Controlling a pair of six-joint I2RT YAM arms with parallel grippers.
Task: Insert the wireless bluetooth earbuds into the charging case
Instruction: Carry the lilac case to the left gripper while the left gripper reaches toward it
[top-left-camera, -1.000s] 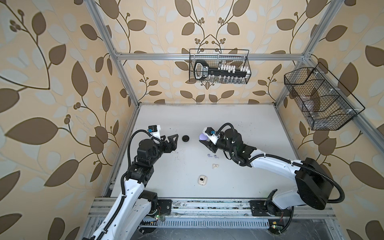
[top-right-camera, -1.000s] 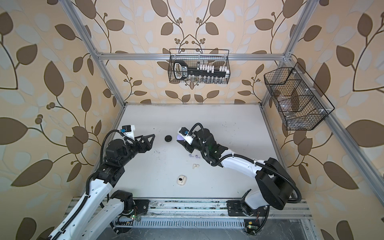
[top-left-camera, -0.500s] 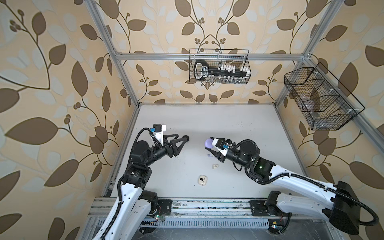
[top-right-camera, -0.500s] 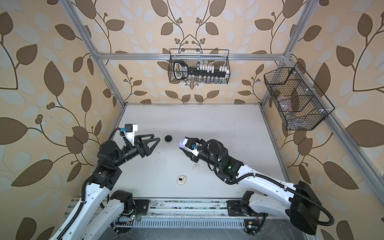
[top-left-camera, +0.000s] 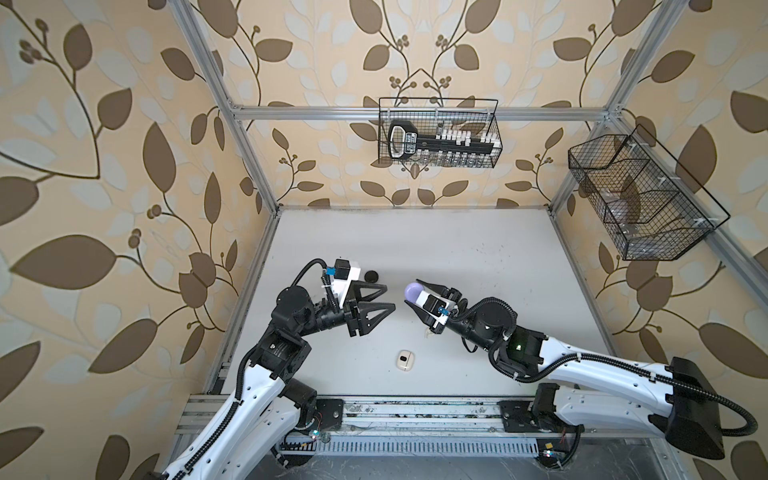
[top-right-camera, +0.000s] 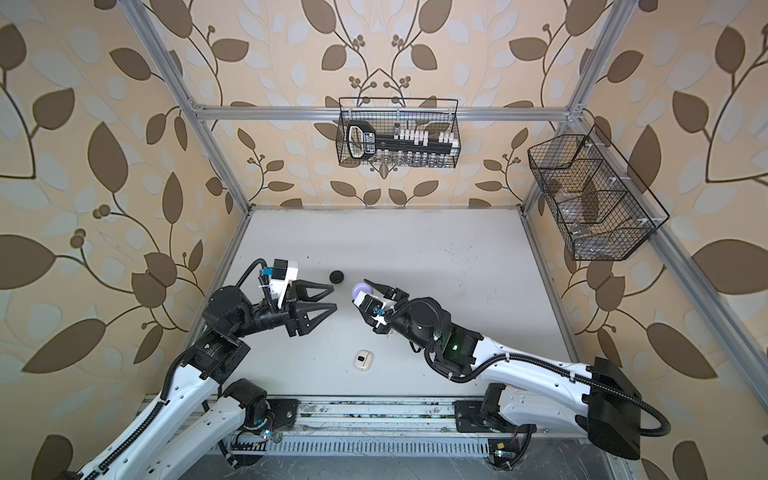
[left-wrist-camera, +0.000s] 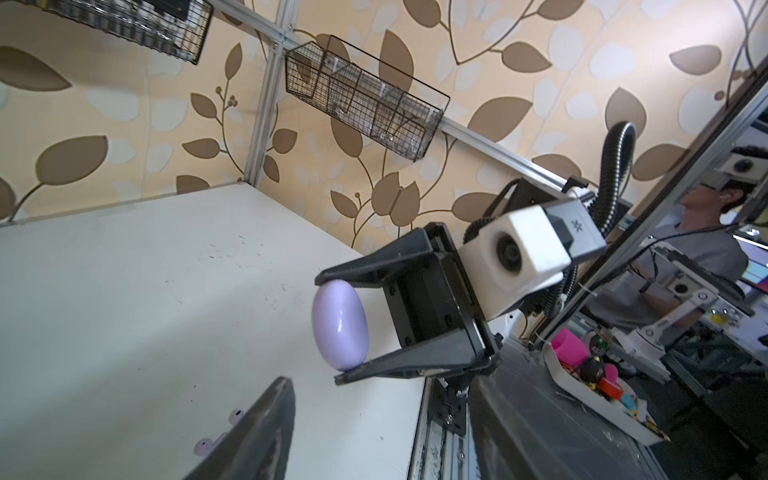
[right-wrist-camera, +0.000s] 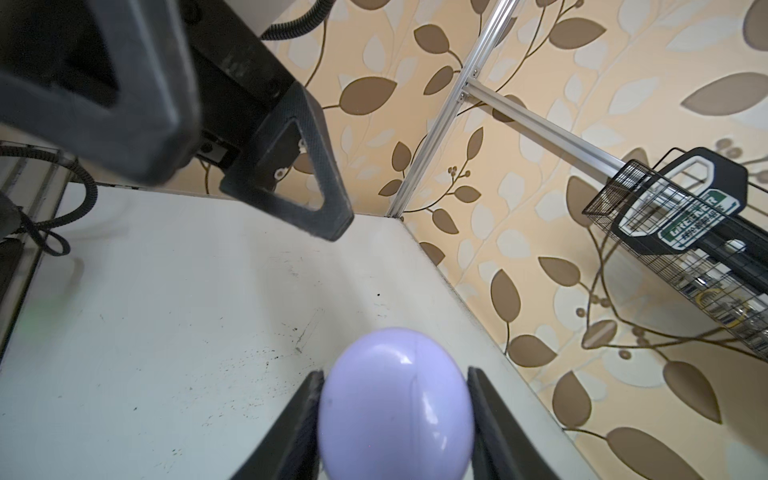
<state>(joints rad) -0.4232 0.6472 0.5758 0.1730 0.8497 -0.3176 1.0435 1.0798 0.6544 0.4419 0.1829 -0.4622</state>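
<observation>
Over the table, in both top views, the right gripper (top-left-camera: 415, 293) is clamped on a closed lavender case (top-left-camera: 413, 291) held clear of the surface. The left gripper (top-left-camera: 390, 296) faces it with its jaws apart, close but not touching. A black case (top-left-camera: 371, 276) sits shut behind the left gripper. A cream case (top-left-camera: 405, 360) lies nearer the front, and I cannot tell what is in it. The wire basket (top-left-camera: 438, 133) on the back wall holds a black tool and white pieces. The side basket (top-left-camera: 642, 199) holds something clear that I cannot make out.

From the left wrist, the case is pinched only at its two narrow ends, near the fingertips. It is smooth and egg-shaped, so I judge that a push on the lid could squirt it out. Two lavender earbuds (left-wrist-camera: 205, 446) lie on the table (left-wrist-camera: 124, 291) below, and a dropped case could scatter them.

From the right wrist, no gap shows at the seam, so nothing can go in yet.
</observation>
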